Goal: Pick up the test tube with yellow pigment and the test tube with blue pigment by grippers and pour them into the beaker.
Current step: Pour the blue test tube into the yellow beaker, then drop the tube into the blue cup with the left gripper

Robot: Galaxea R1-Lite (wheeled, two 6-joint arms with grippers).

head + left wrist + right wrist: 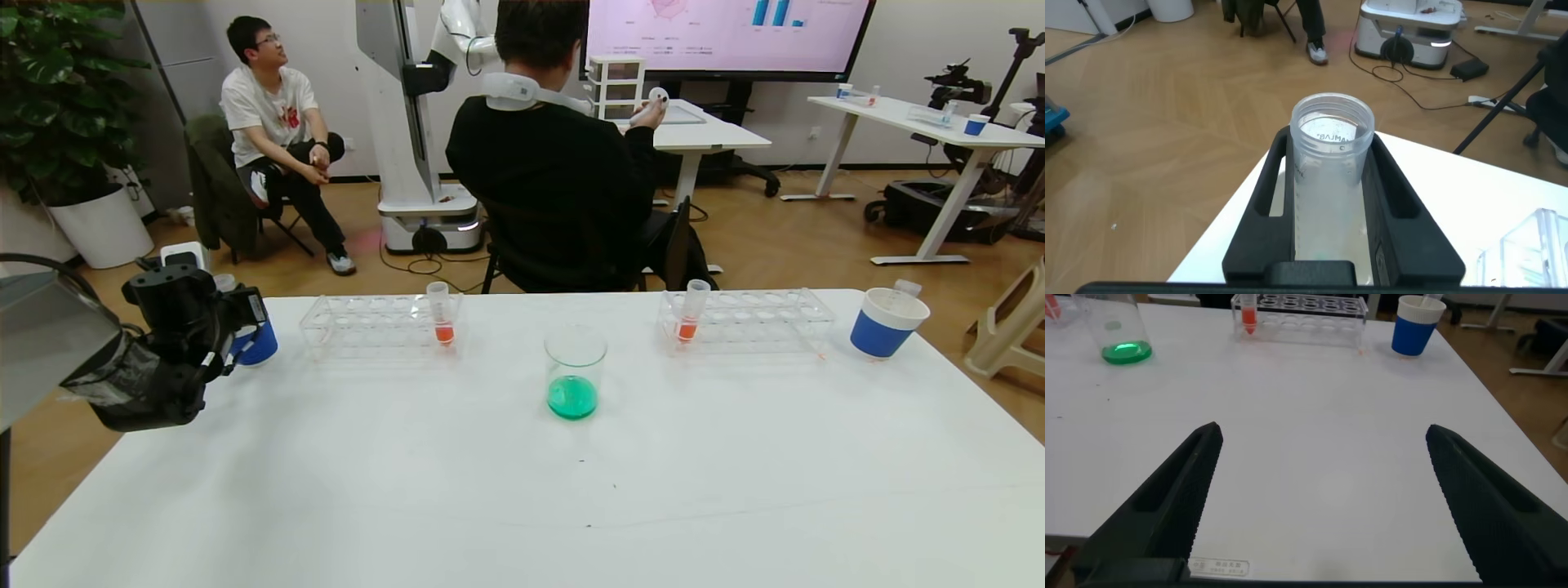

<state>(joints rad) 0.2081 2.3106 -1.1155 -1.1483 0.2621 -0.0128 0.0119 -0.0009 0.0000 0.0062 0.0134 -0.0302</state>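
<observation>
Green liquid in beaker

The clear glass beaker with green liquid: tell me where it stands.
Head view: the beaker stands mid-table, between two clear plastic racks.

Beaker: clear glass, held green liquid. Table: plain white. Two tube racks: transparent, each with one clear tube tipped orange-red. Cups: blue; the right one white-rimmed. Left gripper: black, around a clear, colourless tube. Right gripper: black.
</observation>
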